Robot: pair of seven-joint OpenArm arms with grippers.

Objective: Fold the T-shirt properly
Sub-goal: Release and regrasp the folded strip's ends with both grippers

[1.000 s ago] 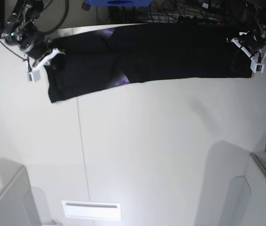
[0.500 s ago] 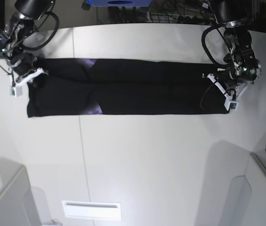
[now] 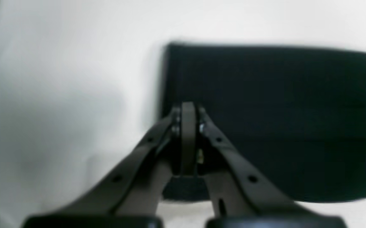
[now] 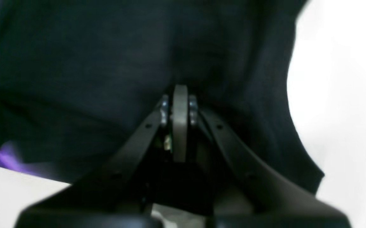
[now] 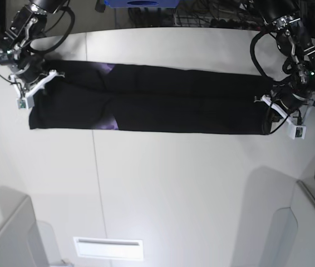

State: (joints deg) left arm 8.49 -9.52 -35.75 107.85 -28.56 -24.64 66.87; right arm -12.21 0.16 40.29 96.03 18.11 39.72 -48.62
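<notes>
The black T-shirt (image 5: 174, 100) lies on the white table (image 5: 174, 183) as one long, narrow folded band running left to right, with a little purple print (image 5: 111, 123) showing at a fold. My right gripper (image 5: 39, 84) is at the band's left end, its jaws shut on the T-shirt (image 4: 75, 63); cloth bunches around the gripper (image 4: 180, 90), and the purple print (image 4: 7, 155) shows low on the left. My left gripper (image 5: 271, 111) is at the band's right end, shut at the edge of the T-shirt (image 3: 281, 110); the gripper (image 3: 187, 107) sits just inside that edge.
A thin seam (image 5: 97, 183) crosses the table front to back. A white slotted plate (image 5: 108, 248) lies near the front edge. Grey panels stand at the front left (image 5: 7, 239) and front right (image 5: 313, 222). A blue object (image 5: 141, 3) and cables lie behind the table.
Both arms have pulled the T-shirt from the table's back edge toward the front. The band now lies lower, flatter and shifted slightly left.
</notes>
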